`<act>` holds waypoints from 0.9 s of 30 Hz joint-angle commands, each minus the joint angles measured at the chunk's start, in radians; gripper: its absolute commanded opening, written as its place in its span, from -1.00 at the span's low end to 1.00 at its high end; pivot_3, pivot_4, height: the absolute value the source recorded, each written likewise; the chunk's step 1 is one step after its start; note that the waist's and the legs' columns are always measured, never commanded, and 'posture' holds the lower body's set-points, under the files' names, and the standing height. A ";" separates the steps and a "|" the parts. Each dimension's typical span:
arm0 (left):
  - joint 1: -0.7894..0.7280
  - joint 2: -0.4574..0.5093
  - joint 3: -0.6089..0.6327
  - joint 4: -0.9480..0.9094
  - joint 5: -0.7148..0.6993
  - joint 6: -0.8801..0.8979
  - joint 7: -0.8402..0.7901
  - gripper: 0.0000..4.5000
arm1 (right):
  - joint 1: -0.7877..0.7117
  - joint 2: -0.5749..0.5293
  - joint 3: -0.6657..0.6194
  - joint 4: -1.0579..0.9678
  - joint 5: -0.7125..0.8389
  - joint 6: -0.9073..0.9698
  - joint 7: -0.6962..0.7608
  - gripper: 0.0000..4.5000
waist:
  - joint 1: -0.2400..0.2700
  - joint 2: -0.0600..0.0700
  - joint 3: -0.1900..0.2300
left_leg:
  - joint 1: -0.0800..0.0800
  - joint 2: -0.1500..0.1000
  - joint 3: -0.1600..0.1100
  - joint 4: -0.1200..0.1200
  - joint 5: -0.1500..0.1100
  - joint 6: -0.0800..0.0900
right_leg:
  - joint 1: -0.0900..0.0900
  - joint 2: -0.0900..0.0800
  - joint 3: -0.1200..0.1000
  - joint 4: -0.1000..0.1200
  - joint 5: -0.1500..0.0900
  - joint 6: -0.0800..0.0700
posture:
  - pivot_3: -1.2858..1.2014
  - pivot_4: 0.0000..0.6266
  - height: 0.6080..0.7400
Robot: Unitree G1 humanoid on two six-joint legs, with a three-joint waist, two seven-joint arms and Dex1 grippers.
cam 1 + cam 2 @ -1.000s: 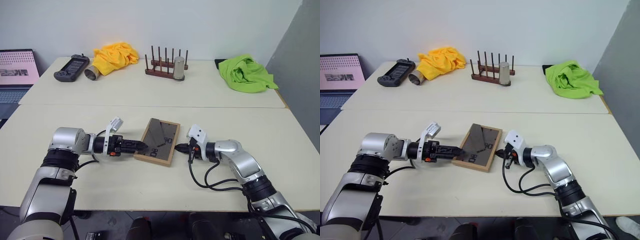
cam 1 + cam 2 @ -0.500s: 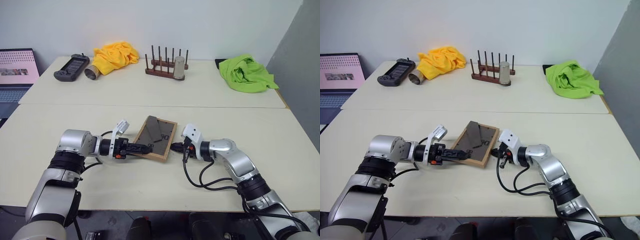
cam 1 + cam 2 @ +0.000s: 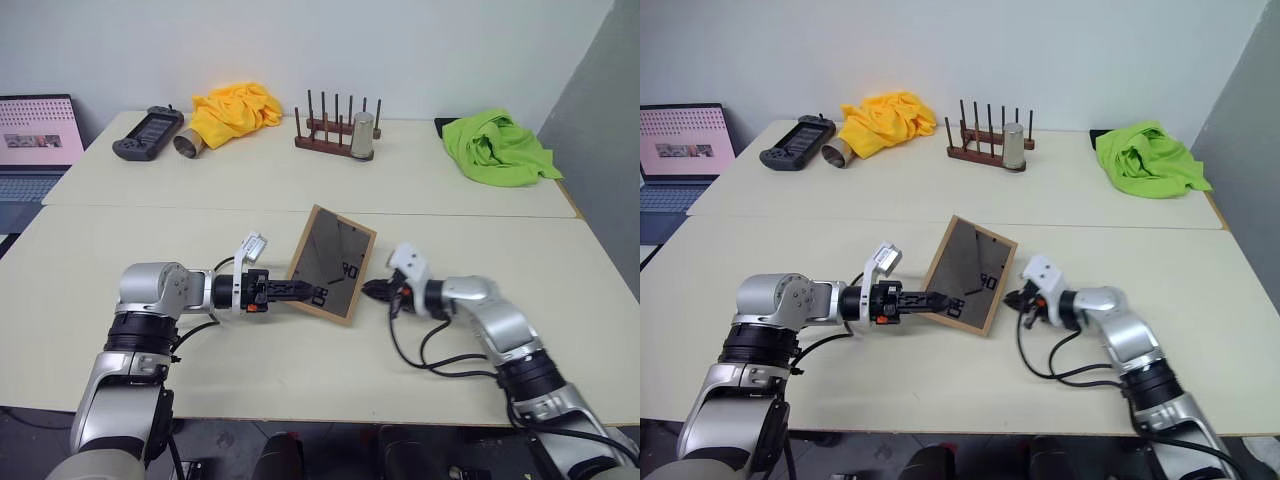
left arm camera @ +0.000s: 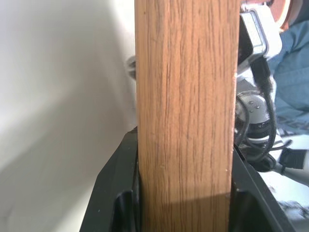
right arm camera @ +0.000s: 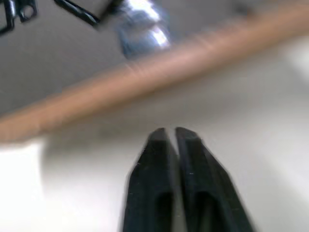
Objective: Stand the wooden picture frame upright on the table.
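L claw clamps tilted wooden picture frame; R claw nearly closed, empty.

Both eye views look forward and down from the head over the table, sharing the frame and both arms. The left wrist camera sits tight against the frame's edge; the right looks low toward it.

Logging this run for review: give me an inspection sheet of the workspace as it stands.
Surface: table, cream, seam across.
Job's things: wooden picture frame tilted up, dark back facing the camera.
Clutter: peg rack with metal cup, yellow cloth, green cloth, handheld device.
Grippers: left gripper clamped on the frame's edge; right gripper beside the frame, fingers nearly together.
Cables: black loops by right arm.
Surroundings: laptop, white wall.
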 commanded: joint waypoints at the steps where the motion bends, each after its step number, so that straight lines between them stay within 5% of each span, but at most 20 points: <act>1: 0.011 -0.025 0.091 -0.107 -0.068 0.014 0.064 -0.43 | -0.013 -0.041 -0.079 -0.138 0.117 0.097 0.057 -0.36 | -0.002 0.000 0.000 | 0.000 0.000 0.000 0.000 0.000 0.000 | 0.000 0.000 0.000 0.000 0.000 0.000 | 0.03 -0.52 1.00; 8: 0.074 -0.072 0.154 -0.203 -0.106 -0.012 0.170 -0.43 | -0.131 0.000 -0.171 -0.168 0.294 0.293 0.029 0.35 | -0.016 0.000 0.000 | 0.001 0.001 0.000 0.000 0.000 0.000 | 0.000 0.001 0.000 0.000 0.000 0.000 | 0.03 -0.52 1.00; 14: 0.094 -0.099 0.179 -0.258 -0.142 -0.004 0.233 -0.43 | -0.223 0.102 -0.141 -0.068 0.290 0.270 -0.016 0.97 | -0.014 0.000 0.000 | 0.001 0.001 0.000 0.000 0.000 0.000 | 0.000 0.001 0.000 0.000 0.000 0.000 | 0.03 -0.52 1.00; 27: 0.103 -0.099 0.191 -0.292 -0.185 -0.001 0.287 -0.43 | -0.264 0.200 -0.027 -0.069 0.297 0.196 0.037 1.00 | -0.011 0.000 0.000 | 0.001 0.001 0.000 -0.001 0.000 0.000 | 0.000 0.001 0.000 0.000 0.000 0.000 | 0.03 -0.52 1.00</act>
